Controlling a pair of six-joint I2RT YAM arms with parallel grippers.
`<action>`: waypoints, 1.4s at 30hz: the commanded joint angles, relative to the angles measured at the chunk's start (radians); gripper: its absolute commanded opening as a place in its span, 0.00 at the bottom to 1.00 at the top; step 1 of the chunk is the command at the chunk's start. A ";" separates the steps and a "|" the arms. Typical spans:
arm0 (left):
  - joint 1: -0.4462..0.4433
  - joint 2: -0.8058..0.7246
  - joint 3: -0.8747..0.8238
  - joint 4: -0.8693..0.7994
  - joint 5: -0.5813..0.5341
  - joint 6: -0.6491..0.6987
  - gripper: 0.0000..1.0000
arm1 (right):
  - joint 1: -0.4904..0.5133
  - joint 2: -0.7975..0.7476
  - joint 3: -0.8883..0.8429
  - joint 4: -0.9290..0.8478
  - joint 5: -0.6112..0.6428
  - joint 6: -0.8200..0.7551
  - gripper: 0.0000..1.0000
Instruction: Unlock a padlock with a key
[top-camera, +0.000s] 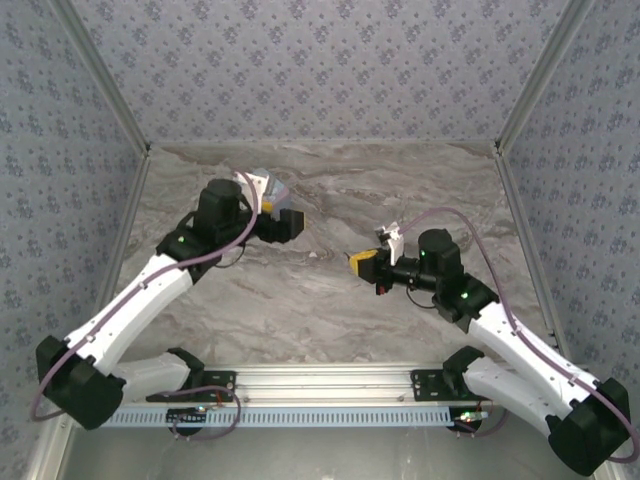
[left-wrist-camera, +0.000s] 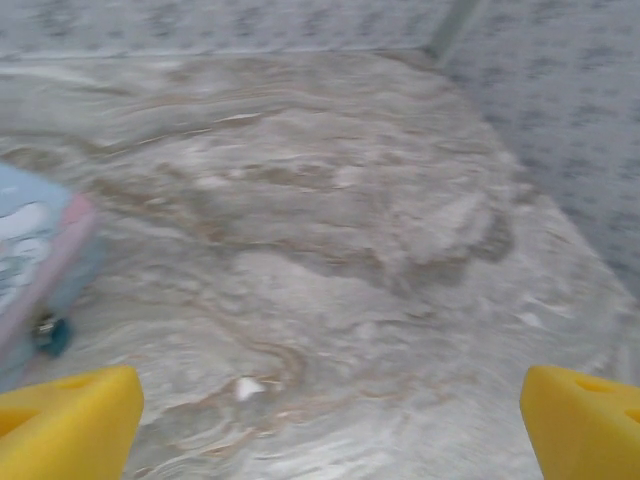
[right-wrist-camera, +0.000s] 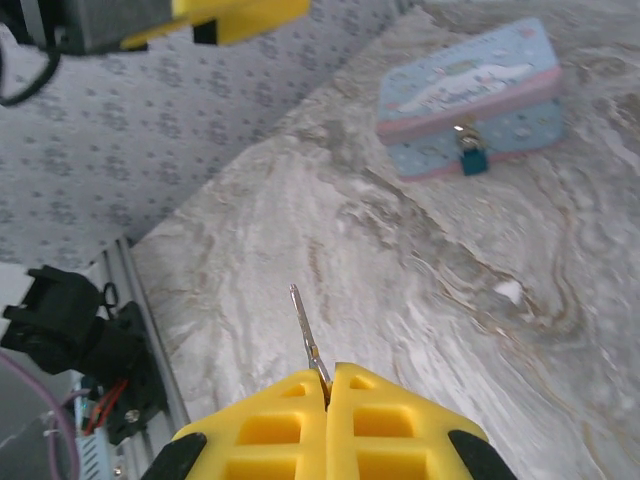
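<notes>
The left arm (top-camera: 150, 290) is stretched from its base at the near left corner up and inward, and its wrist is bent toward the right. The left pincer (top-camera: 288, 222) is held wide open: in the left wrist view its yellow fingertips (left-wrist-camera: 70, 425) are seen far apart at the bottom corners.

The right arm (top-camera: 520, 340) is extended from the near right corner up and inward, with the wrist turned leftward. The right pincer (right-wrist-camera: 328, 385) is pressed shut, its yellow fingers (right-wrist-camera: 270, 430) meeting along their inner faces, and the key (right-wrist-camera: 303, 322) is pinched between them with its thin shaft projecting past the tips.

The two pincers are well apart.
</notes>
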 joint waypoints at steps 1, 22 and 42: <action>0.028 0.086 0.093 -0.141 -0.134 0.033 0.98 | -0.005 -0.017 -0.004 -0.084 0.089 0.007 0.00; 0.120 0.653 0.492 -0.218 -0.204 0.129 0.99 | 0.002 -0.127 -0.035 -0.143 0.133 0.065 0.00; 0.122 0.920 0.691 -0.274 -0.148 0.199 0.99 | 0.004 -0.116 -0.033 -0.155 0.149 0.056 0.00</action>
